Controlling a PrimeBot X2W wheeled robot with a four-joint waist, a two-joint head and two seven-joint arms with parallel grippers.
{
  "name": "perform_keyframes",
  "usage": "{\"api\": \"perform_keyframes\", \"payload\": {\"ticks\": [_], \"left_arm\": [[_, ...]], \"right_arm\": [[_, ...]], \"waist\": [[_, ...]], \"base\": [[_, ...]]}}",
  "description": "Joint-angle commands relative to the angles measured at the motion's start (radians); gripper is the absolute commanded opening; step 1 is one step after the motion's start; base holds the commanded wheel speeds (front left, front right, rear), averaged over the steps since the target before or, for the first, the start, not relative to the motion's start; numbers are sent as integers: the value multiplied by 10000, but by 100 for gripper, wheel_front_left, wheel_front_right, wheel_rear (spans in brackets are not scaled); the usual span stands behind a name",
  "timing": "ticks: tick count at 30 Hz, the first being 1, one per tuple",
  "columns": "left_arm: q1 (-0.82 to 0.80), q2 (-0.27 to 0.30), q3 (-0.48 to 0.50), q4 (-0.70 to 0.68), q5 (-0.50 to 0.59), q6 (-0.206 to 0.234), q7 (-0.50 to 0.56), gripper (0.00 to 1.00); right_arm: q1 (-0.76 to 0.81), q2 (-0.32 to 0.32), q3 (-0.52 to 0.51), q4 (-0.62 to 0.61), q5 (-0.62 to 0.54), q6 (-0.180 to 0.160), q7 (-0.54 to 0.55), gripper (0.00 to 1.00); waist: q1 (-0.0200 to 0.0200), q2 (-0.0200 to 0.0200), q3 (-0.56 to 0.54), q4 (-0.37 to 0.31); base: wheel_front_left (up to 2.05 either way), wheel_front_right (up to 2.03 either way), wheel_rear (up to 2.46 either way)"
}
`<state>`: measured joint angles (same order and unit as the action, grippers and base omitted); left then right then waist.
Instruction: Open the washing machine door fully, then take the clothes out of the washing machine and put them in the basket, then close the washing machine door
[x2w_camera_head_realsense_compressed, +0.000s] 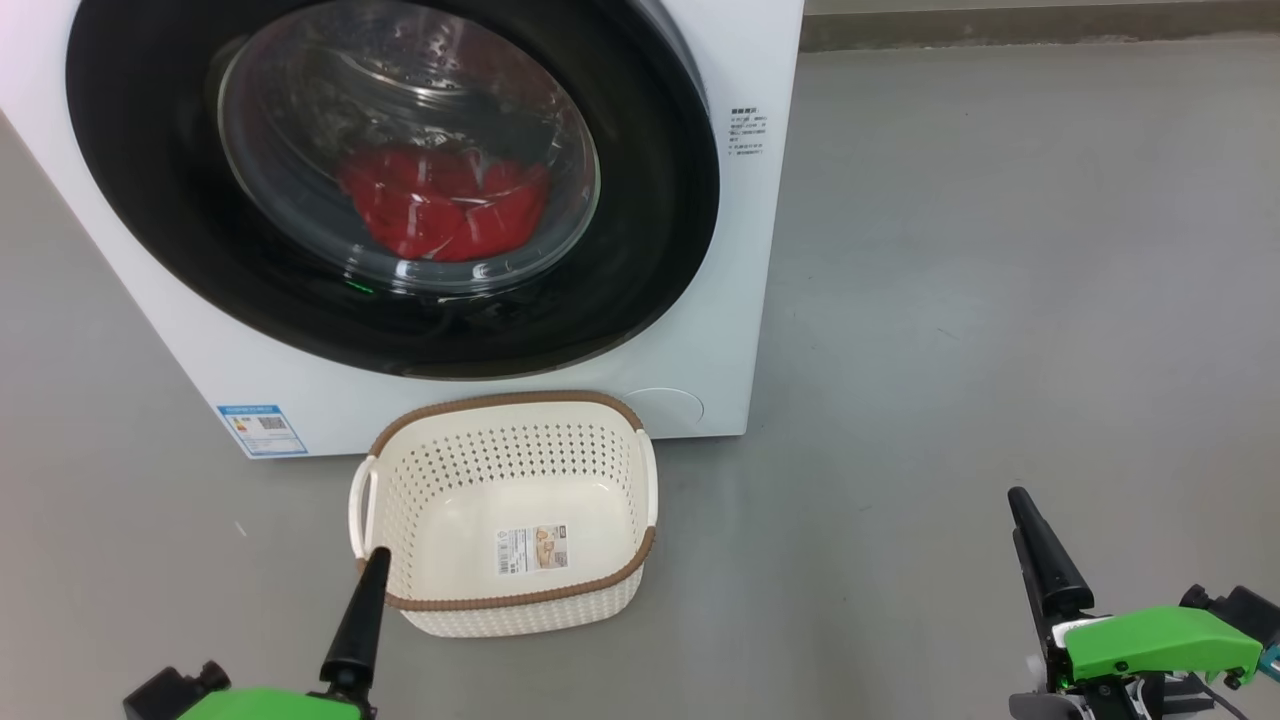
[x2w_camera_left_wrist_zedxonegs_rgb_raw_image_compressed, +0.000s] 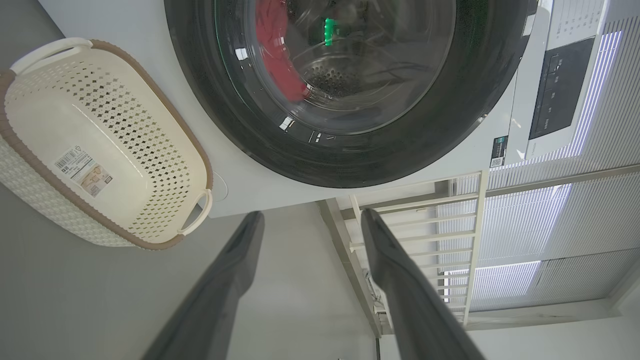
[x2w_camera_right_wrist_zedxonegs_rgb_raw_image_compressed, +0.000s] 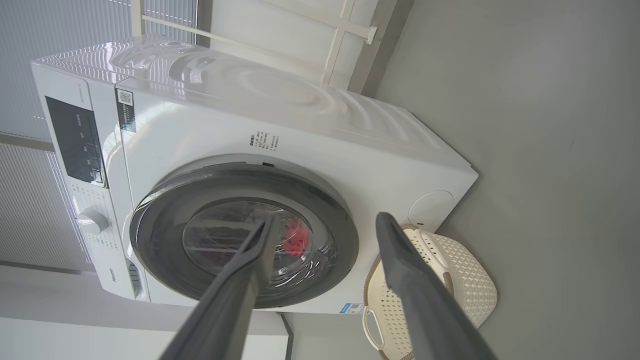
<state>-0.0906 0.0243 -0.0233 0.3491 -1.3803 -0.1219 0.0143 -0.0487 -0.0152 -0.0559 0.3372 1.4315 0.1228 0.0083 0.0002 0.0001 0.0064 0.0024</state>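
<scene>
Two wide-spread, empty sets of fingers to work with: left gripper (x2w_camera_left_wrist_zedxonegs_rgb_raw_image_compressed: 311, 216) in the air, above and short of the near left corner of the basket (x2w_camera_head_realsense_compressed: 480, 470), clear of it; right gripper (x2w_camera_right_wrist_zedxonegs_rgb_raw_image_compressed: 326, 220) off to the right above bare floor (x2w_camera_head_realsense_compressed: 1000, 300), well short of the washing machine (x2w_camera_head_realsense_compressed: 745, 330). No step done yet, judging by the washing machine door (x2w_camera_head_realsense_compressed: 640, 200) sitting flush and shut, with the clothes (x2w_camera_head_realsense_compressed: 445, 215) heaped red behind its glass, low in the drum.

Likely troubles from here:

- Slipping off the glossy black rim when pulling. Cannot tell for certain where the catch sits; perhaps at the small dark notch on the rim's right edge, seen in the right wrist view.
- Clipping the basket with the left finger on moving in, and shoving it out from below the door. Garments then dropped on the floor rather than inside.
- Stopping with the door only partly swung, leaving a tight reach and dragging cloth across the opening's edge.
- Pinching only a fold of the soft red heap and losing it midway.
</scene>
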Motion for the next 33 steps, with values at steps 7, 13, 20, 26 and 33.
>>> {"api": "perform_keyframes", "payload": {"ticks": [7,13,20,26,33], "left_arm": [[-719,144,-136,-437,1271,238,-337,100],[-877,152,-334,-493,2378,436,-516,100],[-1041,161,-544,-391,3405,656,-694,100],[-1216,169,-778,-214,4273,786,-872,100],[-1406,179,-962,-100,5081,980,-1080,100]], "right_arm": [[-720,-126,128,-405,-1131,27,-296,100],[-835,-142,164,-451,-2105,31,-474,100],[-942,-158,132,-513,-3266,35,-650,100],[-1032,-174,90,-591,-4462,39,-827,100],[-1117,-194,92,-683,-5536,43,-1034,100]], "waist": [[-1,-1,-14,9],[-1,-1,-20,12],[-1,-1,-26,16],[-1,-1,-42,17],[-2,-1,-44,27]], "base": [[0,0,0],[0,0,0],[0,0,0],[0,0,0],[0,0,0]]}}
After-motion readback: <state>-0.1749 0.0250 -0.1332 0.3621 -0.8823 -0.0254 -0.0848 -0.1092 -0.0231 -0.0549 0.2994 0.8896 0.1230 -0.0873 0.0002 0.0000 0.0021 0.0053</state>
